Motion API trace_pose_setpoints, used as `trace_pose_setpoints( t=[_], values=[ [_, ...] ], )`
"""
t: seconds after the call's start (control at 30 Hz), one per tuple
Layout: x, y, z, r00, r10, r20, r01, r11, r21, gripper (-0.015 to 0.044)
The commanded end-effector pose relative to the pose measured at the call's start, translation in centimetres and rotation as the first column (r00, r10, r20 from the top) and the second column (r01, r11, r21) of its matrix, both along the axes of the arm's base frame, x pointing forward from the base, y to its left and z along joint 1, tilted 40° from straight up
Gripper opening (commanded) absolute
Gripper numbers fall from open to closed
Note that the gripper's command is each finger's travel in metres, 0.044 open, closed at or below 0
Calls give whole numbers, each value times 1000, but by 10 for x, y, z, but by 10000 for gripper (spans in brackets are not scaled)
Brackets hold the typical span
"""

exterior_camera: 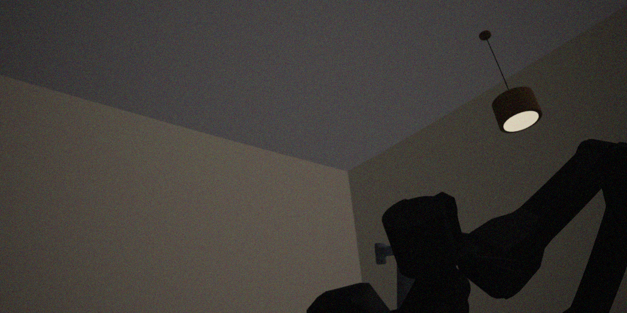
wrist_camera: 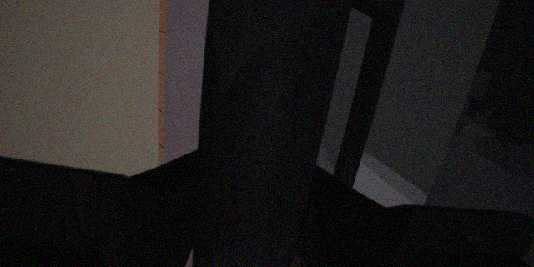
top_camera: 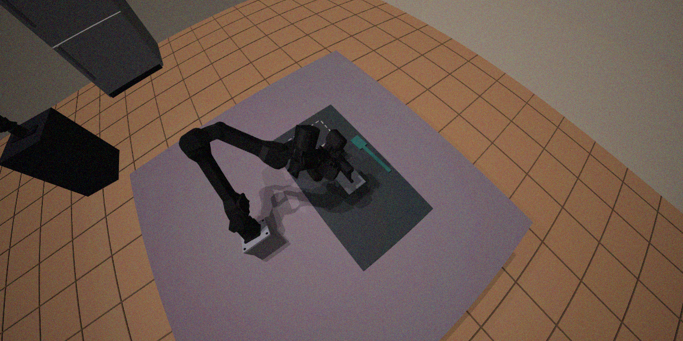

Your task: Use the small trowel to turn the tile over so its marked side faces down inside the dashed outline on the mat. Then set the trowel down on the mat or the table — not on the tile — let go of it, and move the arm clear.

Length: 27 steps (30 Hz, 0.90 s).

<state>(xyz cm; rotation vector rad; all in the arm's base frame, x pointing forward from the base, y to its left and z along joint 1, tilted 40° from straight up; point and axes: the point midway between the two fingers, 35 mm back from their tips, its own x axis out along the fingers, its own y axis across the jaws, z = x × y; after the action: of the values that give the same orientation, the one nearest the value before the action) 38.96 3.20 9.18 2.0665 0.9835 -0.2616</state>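
In the top view my gripper (top_camera: 347, 177) is low over the dark mat (top_camera: 382, 229), shut on a pale grey, block-like part, which I take to be the trowel (top_camera: 351, 188). A pale face low in the dark wrist view may be the same part. A corner of the dashed outline (top_camera: 320, 121) shows behind my wrist; the rest is covered. The tile is hidden behind the wrist and gripper or too dark to make out, so its facing cannot be told.
A teal flat tool (top_camera: 377, 160) with a square end and long handle lies along the mat's right edge. The mat lies on a purple table top (top_camera: 229, 300). My arm's base (top_camera: 250, 234) stands left of the mat. A dark box (top_camera: 62, 157) stands off the table.
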Motion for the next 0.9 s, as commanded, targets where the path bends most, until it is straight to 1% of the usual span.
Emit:
trace_pose_setpoints(
  t=[0.0, 0.17, 0.37, 0.87],
  values=[
    [0, 11, 16, 1000, -5, 16, 5, 1000, -1, 0],
    [-3, 24, 23, 1000, -5, 16, 5, 1000, 0, 0],
    [-3, 24, 23, 1000, -5, 17, 5, 1000, -1, 0],
    [9, -39, 7, 1000, -5, 17, 5, 1000, -4, 0]
  ],
)
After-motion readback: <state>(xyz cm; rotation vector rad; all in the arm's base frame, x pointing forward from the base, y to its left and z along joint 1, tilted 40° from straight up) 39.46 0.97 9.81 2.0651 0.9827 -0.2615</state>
